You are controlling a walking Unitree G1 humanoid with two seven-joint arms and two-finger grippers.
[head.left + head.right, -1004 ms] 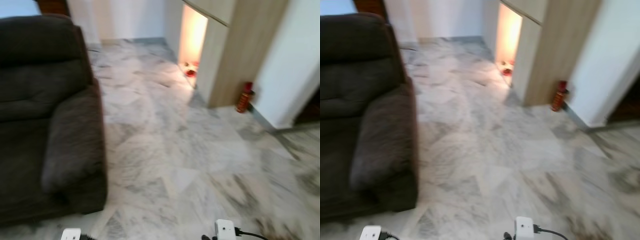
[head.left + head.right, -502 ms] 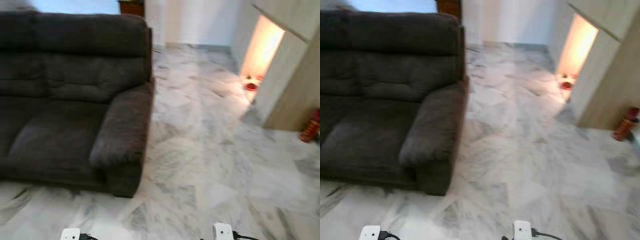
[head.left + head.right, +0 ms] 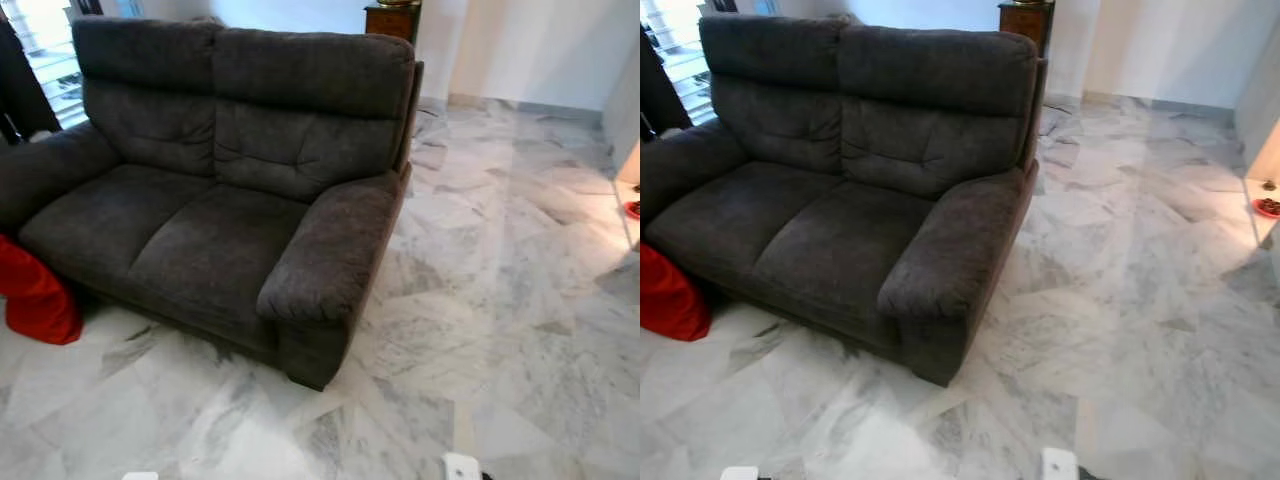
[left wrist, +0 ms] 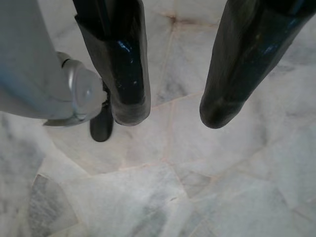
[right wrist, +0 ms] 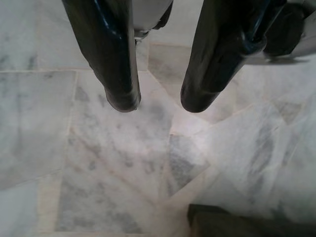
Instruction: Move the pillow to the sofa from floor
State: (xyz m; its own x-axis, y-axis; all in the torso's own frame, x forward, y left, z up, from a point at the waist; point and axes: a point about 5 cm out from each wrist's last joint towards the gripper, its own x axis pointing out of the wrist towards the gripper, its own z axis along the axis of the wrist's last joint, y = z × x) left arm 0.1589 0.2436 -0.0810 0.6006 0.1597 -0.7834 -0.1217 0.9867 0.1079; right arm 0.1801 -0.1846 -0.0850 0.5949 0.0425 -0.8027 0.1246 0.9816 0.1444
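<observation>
We saw the red fabric pillow (image 3: 35,300) on the marble floor (image 3: 480,330) against the dark grey two-seat sofa (image 3: 220,210); left gripper (image 4: 170,116) and right gripper (image 5: 158,103) hung released. We judged we should approach squarely before bending.

Dark grey two-seat sofa (image 3: 215,215) on the marble floor (image 3: 500,300), red pillow (image 3: 35,300) touching its front corner

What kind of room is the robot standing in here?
Most likely a home living room. A dark grey two-seat sofa stands on a polished marble floor, a red pillow lies on the floor by its end, and a wooden cabinet stands behind.
</observation>
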